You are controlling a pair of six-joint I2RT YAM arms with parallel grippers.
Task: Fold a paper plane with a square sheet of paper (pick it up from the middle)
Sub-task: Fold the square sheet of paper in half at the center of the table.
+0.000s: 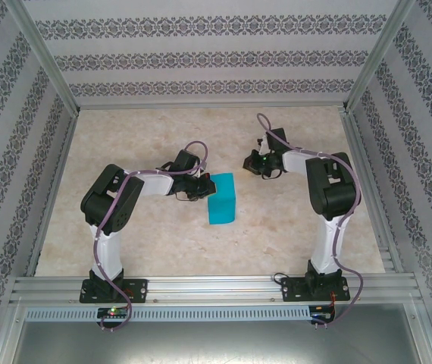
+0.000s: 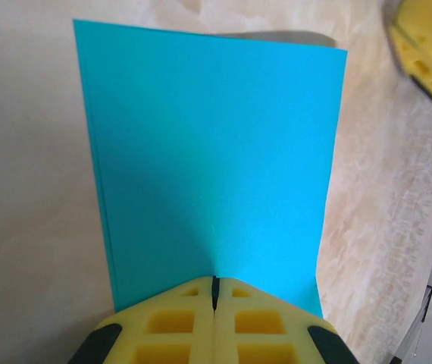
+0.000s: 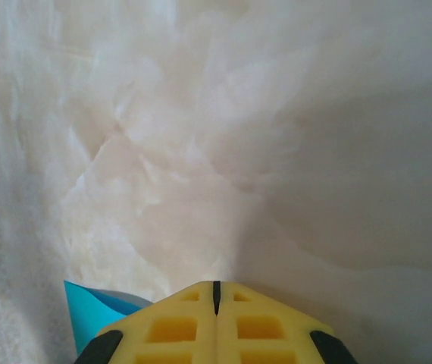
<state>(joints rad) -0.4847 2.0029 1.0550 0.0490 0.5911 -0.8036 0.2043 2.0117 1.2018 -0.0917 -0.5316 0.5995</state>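
Yellow fingers (image 2: 163, 307) sit right up close in the left wrist view, two of them, pressed flat together with only a thin seam between. That's the left gripper (image 2: 214, 287), and it's pinching the near edge of the square sheet of paper (image 2: 216, 152). One sheet, teal-blue, running straight out ahead of the fingertips over the pale marbled table (image 2: 34, 227). Along its left edge it looks doubled, maybe two layers folded over, though that's hard to call from here. Ahead and off to the right, past the sheet's far corner, one more yellow finger pokes in. Over to the right wrist view: the right gripper (image 3: 216, 288) has its two fingers closed tight with nothing between them, bare table ahead, and a single teal corner of the sheet peeking in low on its left. From above, two arms, two grippers: the left gripper (image 1: 205, 185) is touching the sheet's (image 1: 221, 199) near side, while the right gripper (image 1: 248, 162) hangs near the sheet's far corner, apart from it.
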